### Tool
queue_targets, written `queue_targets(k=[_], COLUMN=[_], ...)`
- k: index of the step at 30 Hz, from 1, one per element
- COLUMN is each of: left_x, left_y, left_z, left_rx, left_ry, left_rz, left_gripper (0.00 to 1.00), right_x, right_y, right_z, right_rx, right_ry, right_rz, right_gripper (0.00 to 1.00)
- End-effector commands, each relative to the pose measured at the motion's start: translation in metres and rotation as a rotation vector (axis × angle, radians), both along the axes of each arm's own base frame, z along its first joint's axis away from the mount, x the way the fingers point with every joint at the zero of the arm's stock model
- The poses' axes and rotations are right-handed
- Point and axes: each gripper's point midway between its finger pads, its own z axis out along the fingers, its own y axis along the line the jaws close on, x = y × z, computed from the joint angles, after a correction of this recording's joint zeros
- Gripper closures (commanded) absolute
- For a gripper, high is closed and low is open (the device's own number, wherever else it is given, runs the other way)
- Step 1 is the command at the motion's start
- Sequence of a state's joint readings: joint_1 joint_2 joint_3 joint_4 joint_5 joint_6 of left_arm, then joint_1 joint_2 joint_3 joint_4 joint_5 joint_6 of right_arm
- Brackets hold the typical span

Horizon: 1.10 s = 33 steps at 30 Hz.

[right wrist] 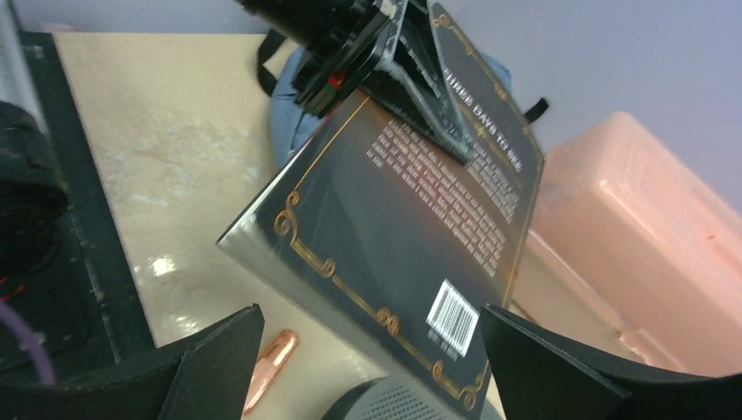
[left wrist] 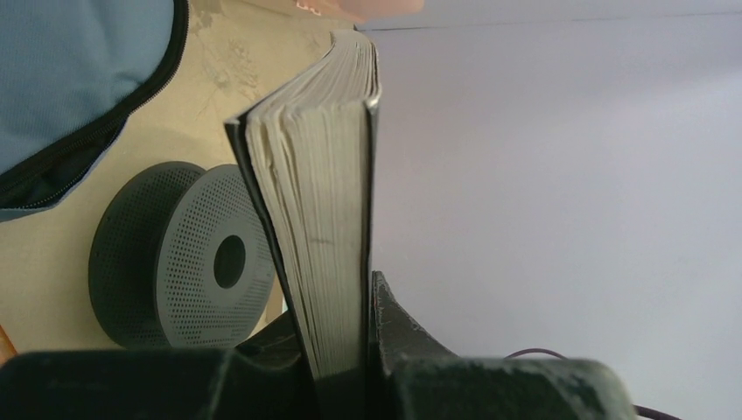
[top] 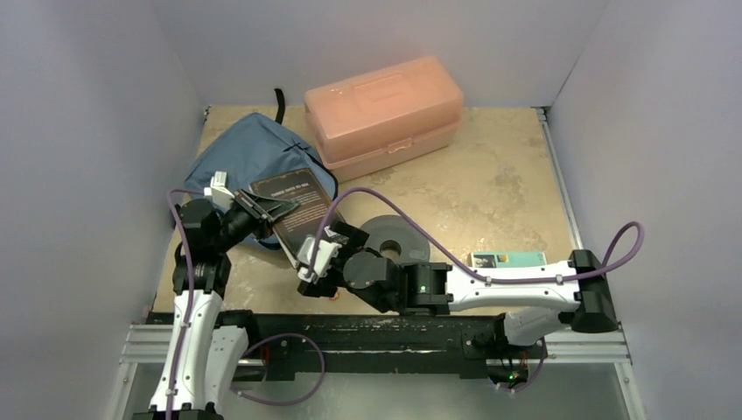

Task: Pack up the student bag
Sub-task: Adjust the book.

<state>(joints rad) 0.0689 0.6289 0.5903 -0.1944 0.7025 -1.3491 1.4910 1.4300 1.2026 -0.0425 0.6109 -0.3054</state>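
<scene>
The student bag point(top: 249, 149) is a slate-blue backpack lying at the back left, its black zipper open point(left wrist: 131, 105). A black book point(top: 302, 206) with gold ornament and a barcode point(right wrist: 394, 227) hangs tilted in front of the bag, above the table. My left gripper point(top: 262, 208) is shut on the book's left edge, and the page block point(left wrist: 324, 201) stands between its jaws. My right gripper point(top: 317, 258) sits just below the book's lower corner. Its jaws are open wide point(right wrist: 369, 311) and do not touch the book.
A rigid salmon-pink plastic box point(top: 385, 109) stands at the back centre. A grey perforated disc point(top: 398, 238) lies mid-table beside the right arm. A teal box point(top: 509, 259) lies behind the right forearm. A small copper-coloured stick point(right wrist: 271, 363) lies on the table under the right gripper.
</scene>
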Motion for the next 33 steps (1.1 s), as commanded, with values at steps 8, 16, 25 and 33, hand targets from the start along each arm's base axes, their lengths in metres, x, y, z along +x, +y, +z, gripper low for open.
queue_targets(k=[8, 16, 25, 33], left_x=[0.018, -0.001, -0.019, -0.025], left_y=[-0.004, -0.011, -0.003, 0.008], left_z=[0.044, 0.078, 0.096, 0.111], left_rx=[0.043, -0.025, -0.087, -0.146], left_ry=[-0.305, -0.490, -0.577, -0.631], left_rz=[-0.046, -0.092, -0.012, 0.078], left_gripper=[1.00, 1.00, 1.00, 1.00], right_x=[-0.015, 0.008, 0.018, 0.007], right_y=[-0.042, -0.064, -0.042, -0.019], right_z=[0.031, 0.063, 0.078, 0.101], right_rx=[0.545, 0.969, 1.186, 1.402], right_ry=[0.643, 1.132, 1.292, 1.325], right_rz=[0.180, 0.357, 0.508, 0.546], right_gripper=[0.01, 0.01, 0.01, 0.23])
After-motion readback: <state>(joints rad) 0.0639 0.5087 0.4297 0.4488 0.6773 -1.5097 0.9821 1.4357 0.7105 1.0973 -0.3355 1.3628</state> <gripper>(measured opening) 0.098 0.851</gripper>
